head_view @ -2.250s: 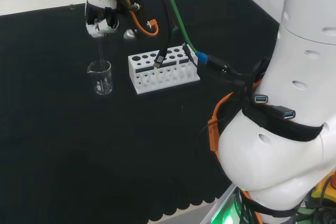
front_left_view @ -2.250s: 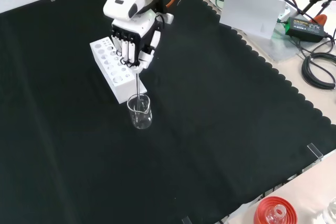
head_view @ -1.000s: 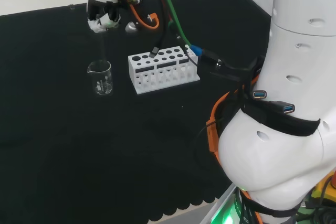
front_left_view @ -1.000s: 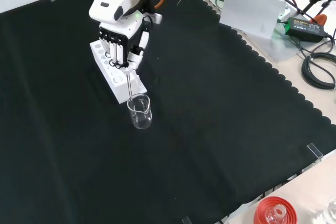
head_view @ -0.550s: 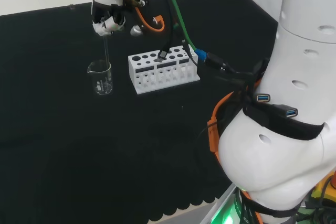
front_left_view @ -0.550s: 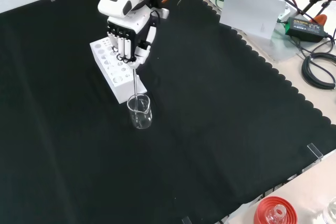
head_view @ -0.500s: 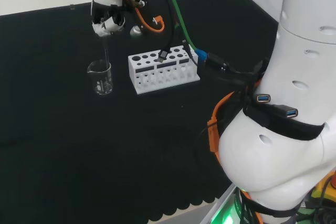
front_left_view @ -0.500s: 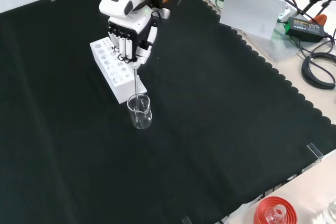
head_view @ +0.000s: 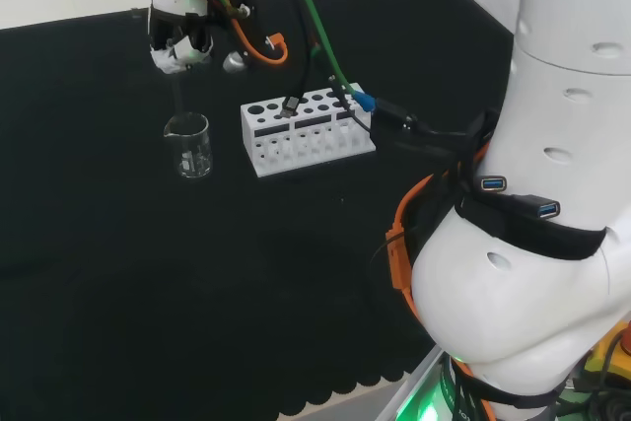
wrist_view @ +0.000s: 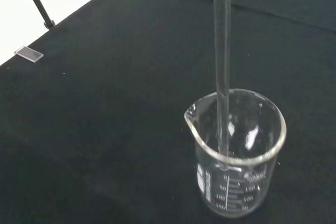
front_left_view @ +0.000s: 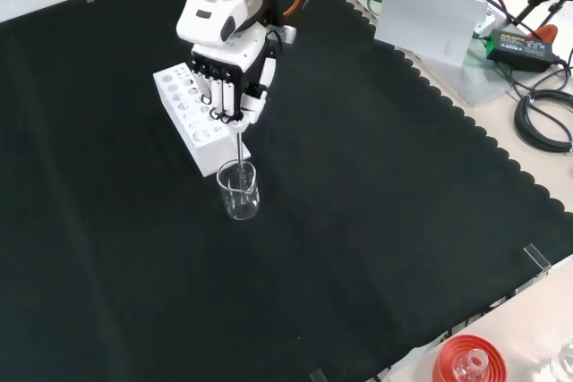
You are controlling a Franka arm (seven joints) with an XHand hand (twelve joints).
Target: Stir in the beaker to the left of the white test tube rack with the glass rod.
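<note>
Hand (front_left_view: pixel 230 87): above the beaker, fingers curled round the top of the rod, which hangs near upright.

Rod (wrist_view: pixel 222 56): clear glass. Lower end inside the beaker, in the wrist view close to the wall on the spout side; whether it touches wall or floor cannot be told.

Beaker (head_view: pixel 189 145): clear, spouted, graduated, upright on the cloth (front_left_view: pixel 376 221). In the head view it stands just left of the rack; in the front view, just in front of the rack's near end. No liquid can be made out in it.

Rack (head_view: pixel 306 130): white, rows of round holes, no tubes seen in it.

Risks, as judged:
- The rod runs near the wall; a wide sweep could knock the glass and tip or slide the light beaker.
- A drop of the hand could drive the tip into the floor of the beaker.
- The rack is just beside the beaker; a shoved beaker could strike it.
- The rod is smooth and held at its top end alone; it may slip or swing in the grasp.

Change from half a second ago:
- Head view: hand has shifted left; rod's top went with it.
- Front view: hand sits slightly lower in the picture.
- Beaker and rack unmoved.
</note>
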